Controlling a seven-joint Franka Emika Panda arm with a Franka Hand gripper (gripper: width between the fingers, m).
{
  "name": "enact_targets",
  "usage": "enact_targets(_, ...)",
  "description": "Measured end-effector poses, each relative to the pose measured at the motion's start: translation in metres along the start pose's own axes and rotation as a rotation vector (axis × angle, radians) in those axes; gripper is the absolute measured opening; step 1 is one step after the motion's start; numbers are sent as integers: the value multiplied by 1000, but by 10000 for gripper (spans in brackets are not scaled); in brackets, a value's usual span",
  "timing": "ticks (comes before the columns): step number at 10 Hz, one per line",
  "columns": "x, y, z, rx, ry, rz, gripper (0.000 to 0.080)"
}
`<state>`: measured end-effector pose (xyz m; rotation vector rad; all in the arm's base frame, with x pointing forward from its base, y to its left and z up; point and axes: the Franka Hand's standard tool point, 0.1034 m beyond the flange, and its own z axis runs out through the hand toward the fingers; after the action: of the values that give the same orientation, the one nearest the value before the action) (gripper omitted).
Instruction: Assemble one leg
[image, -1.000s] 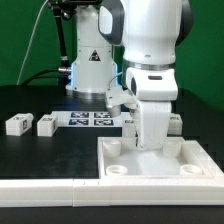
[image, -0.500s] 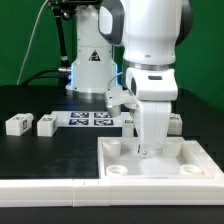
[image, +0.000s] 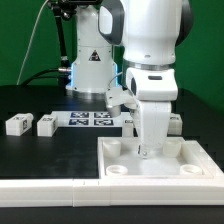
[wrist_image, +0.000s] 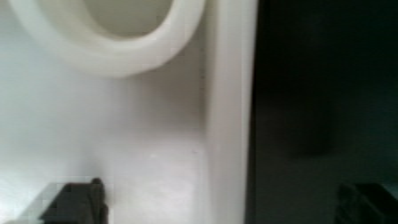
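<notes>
the big white tray piece (image: 190, 158) sits right under the jaws. in the wrist view you can see its outer edge running between them, so one jaw is over white tray floor and the other over the black table (wrist_image: 320, 100). one round corner hole (wrist_image: 125, 40) is just ahead of the jaws. the marker board (image: 88, 119) lies flat, off to the exterior view's left of the jaws. green backdrop (image: 25, 40) way behind them.

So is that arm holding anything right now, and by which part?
Nothing, as far as shows. The gripper is open in the wrist view, nothing between its fingers, only the tray and table below.
</notes>
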<state>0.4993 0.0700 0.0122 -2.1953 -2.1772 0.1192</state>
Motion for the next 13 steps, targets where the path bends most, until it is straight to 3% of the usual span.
enact_targets(3, 8, -18, -30, -21, -16, 53, 649)
enact_targets(5, 8, -25, -41, -34, -20, 75, 649)
enact_targets(7, 8, -25, -37, -28, -20, 87, 649)
enact_targets(10, 9, -26, -38, -28, -9, 312, 649)
enact_targets(13, 13, -44, -41, -25, 24, 744, 649)
